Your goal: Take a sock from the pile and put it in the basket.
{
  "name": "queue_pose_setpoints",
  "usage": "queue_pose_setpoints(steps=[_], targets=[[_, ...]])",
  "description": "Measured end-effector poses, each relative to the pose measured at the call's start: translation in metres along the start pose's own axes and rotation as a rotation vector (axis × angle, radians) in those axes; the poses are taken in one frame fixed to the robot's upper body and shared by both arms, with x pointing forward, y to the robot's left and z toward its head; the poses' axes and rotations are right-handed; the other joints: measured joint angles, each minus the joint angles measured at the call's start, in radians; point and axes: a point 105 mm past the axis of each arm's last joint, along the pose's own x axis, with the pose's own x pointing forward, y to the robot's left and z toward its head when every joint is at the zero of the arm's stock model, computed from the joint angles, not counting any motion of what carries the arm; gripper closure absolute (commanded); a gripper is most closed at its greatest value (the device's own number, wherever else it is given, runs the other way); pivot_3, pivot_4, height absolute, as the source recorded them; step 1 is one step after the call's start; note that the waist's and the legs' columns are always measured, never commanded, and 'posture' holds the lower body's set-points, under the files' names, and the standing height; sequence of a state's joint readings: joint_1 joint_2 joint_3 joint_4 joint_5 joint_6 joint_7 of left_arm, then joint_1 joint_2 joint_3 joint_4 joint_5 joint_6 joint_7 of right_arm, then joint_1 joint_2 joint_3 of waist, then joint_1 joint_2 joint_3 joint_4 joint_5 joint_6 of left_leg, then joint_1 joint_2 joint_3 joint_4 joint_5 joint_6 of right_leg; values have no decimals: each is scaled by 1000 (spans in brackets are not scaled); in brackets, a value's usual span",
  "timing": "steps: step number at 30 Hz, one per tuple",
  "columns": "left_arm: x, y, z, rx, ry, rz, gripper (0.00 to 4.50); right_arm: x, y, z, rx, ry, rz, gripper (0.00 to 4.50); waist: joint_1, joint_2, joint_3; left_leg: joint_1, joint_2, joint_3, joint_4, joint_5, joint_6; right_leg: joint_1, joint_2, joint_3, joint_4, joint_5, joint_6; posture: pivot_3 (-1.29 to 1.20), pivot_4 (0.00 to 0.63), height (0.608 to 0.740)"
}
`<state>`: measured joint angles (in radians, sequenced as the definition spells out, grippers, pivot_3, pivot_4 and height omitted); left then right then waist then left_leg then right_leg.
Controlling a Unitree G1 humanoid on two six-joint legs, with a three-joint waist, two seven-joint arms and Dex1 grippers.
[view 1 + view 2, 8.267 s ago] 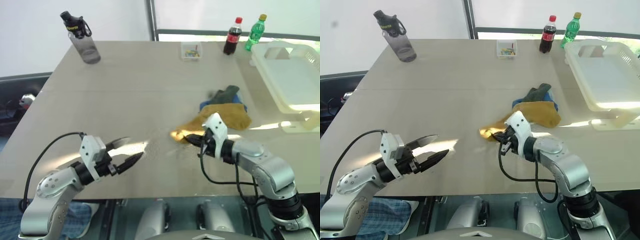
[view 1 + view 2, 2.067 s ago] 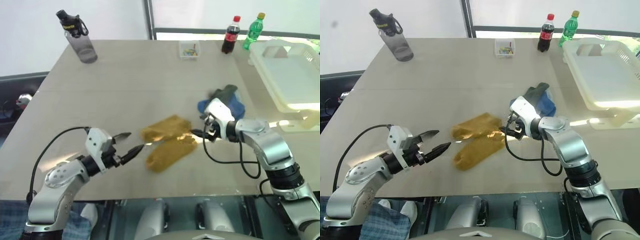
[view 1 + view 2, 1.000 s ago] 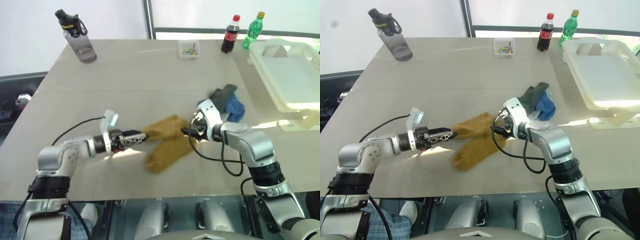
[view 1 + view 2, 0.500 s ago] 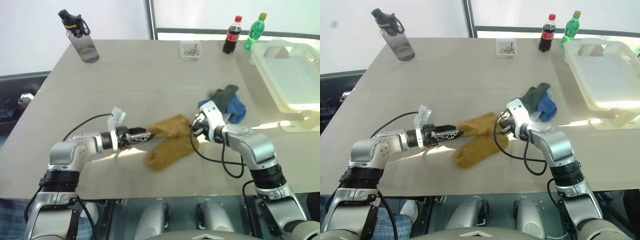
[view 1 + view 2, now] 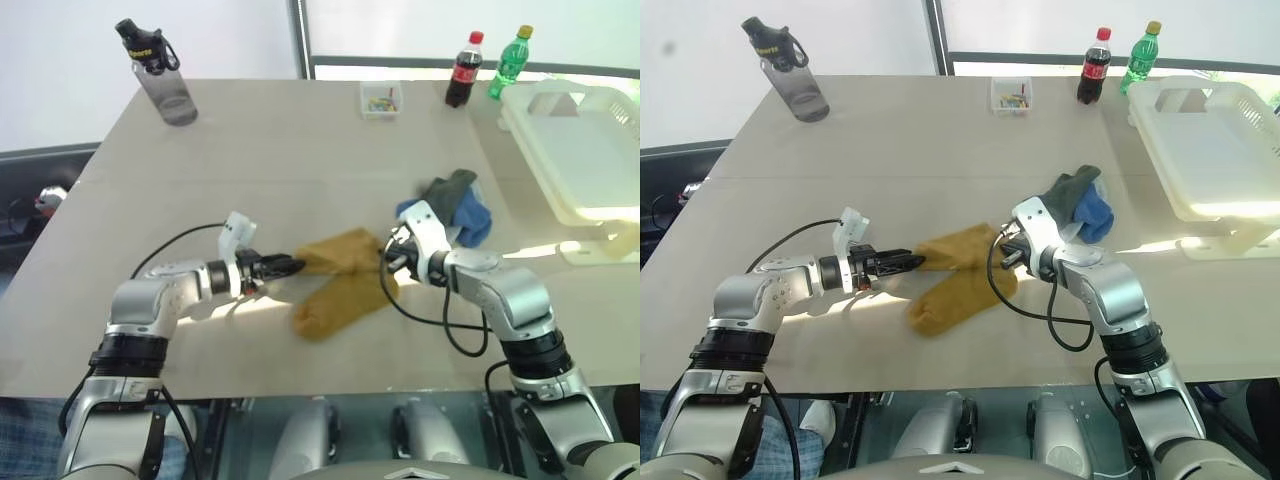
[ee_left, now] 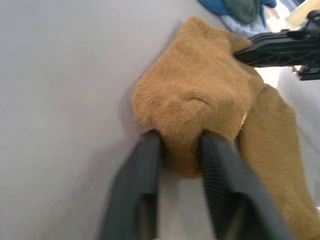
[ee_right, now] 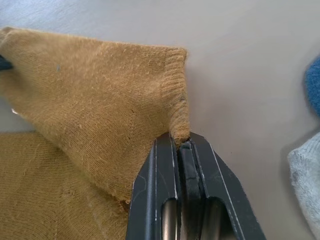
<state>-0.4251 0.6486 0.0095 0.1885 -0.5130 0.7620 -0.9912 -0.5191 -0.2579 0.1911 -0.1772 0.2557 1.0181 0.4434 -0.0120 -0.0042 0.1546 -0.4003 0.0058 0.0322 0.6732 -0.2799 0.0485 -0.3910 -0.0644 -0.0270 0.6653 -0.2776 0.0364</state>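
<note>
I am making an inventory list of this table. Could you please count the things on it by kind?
Mustard-yellow knit socks: 2
Other socks in the pile: number cannot be told
Plastic drink bottles, red-capped dark cola, yellow-capped green, clear grey with black lid: 3
Off-white slotted plastic basket: 1
Small clear box of coloured bits: 1
Total without the pile: 7

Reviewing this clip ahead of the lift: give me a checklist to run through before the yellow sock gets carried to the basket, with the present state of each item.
1. Left tool shut on the sock, toe end pinched: not yet, still closing.
2. Right tool shut on the sock's cuff corner: ok.
3. Second yellow sock free of the held one: cannot tell, they overlap.
4. Pile apart from the held sock: ok.
5. Basket ready to receive, nothing seen in it: ok.
6. Table between sock and basket free of bottles: ok.
</note>
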Motion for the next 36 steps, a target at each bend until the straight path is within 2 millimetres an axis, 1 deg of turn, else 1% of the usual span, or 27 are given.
queue_pose_setpoints(steps=[7, 10, 16, 19, 23, 28, 29, 30, 31, 33, 34, 36], targets=[[0, -1, 0, 34, -12, -5, 4438, 0, 0, 1, -5, -7, -1, 4500, 0, 0, 0, 0, 0, 0, 0, 0, 0, 0, -1, 0, 0, 0, 0, 0, 150, 740], [-3, -2, -1, 23, -30, -7, 4438, -3, 1, 5, -14, -23, 3, 4500, -1, 0, 0, -1, 0, 0, 0, 0, 0, -1, -2, 0, 0, 0, 0, 0, 150, 740], [-11, -16, -10, -7, -36, -3, 4438, -20, 3, 22, -36, -76, 8, 4500, -2, 0, 0, -6, 1, 0, 0, 0, 0, -6, -3, 0, 0, 0, 0, 0, 150, 740], [-18, -35, -16, -18, -44, -6, 4438, -28, 6, 26, -50, -79, 17, 4500, -3, 0, 0, -8, 1, 0, 0, 0, 0, -8, -3, 0, 0, 0, 0, 0, 150, 740], [-29, -60, -14, -29, -76, -20, 4438, -37, 11, 28, -51, -76, 35, 4500, -1, 0, 0, -12, 1, -1, 2, 0, 0, -11, -4, -1, 0, 0, 0, 0, 150, 740], [-42, -71, -8, -90, -140, 42, 4438, -50, 17, 30, -61, -68, 62, 4500, -1, 0, 0, -13, 1, -3, 5, 0, 0, -11, -5, -3, 1, 0, 0, 0, 150, 740], [-44, -74, -11, -120, -143, 57, 4438, -53, 18, 29, -61, -61, 68, 4500, -1, 0, 0, -13, 1, -3, 5, 0, 0, -11, -5, -3, 1, 0, 0, 0, 150, 740], [-46, -81, -20, -163, -134, 70, 4438, -57, 18, 26, -63, -44, 71, 4500, -2, -1, 0, -13, 1, -3, 5, 0, 0, -11, -5, -3, 1, 0, 0, 0, 150, 740], [-45, -85, -25, -181, -121, 67, 4438, -58, 18, 24, -59, -33, 72, 4500, -2, -1, 0, -13, 1, -3, 5, 0, 0, -11, -5, -3, 1, 0, 0, 0, 150, 740], [-45, -94, -33, -202, -112, 69, 4438, -60, 19, 19, -53, -10, 80, 4500, -2, 0, 0, -13, 1, -3, 5, 0, 0, -11, -5, -3, 1, 0, 0, 0, 150, 740], [-45, -102, -38, -216, -114, 72, 4438, -63, 21, 13, -48, 16, 87, 4500, -1, -1, 0, -13, 1, -3, 5, 0, 0, -11, -5, -3, 1, 0, 0, 0, 150, 740], [-45, -108, -42, -236, -114, 67, 4438, -64, 22, 7, -37, 42, 94, 4500, -1, -1, 0, -13, 1, -4, 6, 0, 0, -10, -5, -3, 2, 0, 0, 0, 150, 740]])
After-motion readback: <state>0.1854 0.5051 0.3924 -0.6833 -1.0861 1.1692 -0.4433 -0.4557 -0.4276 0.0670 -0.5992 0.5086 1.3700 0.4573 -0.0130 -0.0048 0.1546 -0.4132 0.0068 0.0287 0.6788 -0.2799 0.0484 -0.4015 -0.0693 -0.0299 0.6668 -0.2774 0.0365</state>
